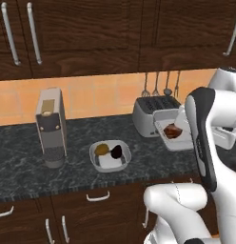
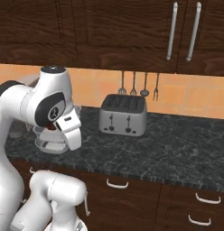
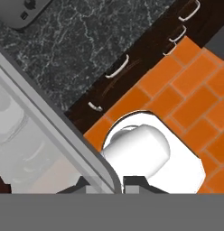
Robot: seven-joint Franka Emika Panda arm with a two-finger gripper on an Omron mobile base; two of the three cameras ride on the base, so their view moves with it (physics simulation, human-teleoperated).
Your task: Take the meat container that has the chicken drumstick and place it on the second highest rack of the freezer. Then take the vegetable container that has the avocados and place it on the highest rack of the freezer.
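Observation:
My gripper (image 3: 111, 185) is shut on the rim of the meat container (image 1: 171, 134), a light-grey rectangular tray held tilted in the air in front of the toaster. The reddish-brown chicken drumstick (image 1: 173, 131) lies inside it. In the hand view the tray's translucent wall (image 3: 50, 113) runs diagonally down to the fingertips (image 3: 137, 182), with the counter edge and the floor beneath. The arm hides most of the tray (image 2: 47, 143) in the right base view. The vegetable container (image 1: 110, 156) rests on the counter with a dark and a yellowish avocado (image 1: 116, 151). The freezer is out of view.
A silver toaster (image 1: 149, 113) stands at the back of the dark stone counter (image 1: 24, 157), and a coffee machine (image 1: 50, 127) to the left. Utensils hang on the orange wall (image 1: 158, 86). Dark cabinets run overhead, drawers (image 3: 117, 70) below. The floor is orange tile (image 3: 195, 90).

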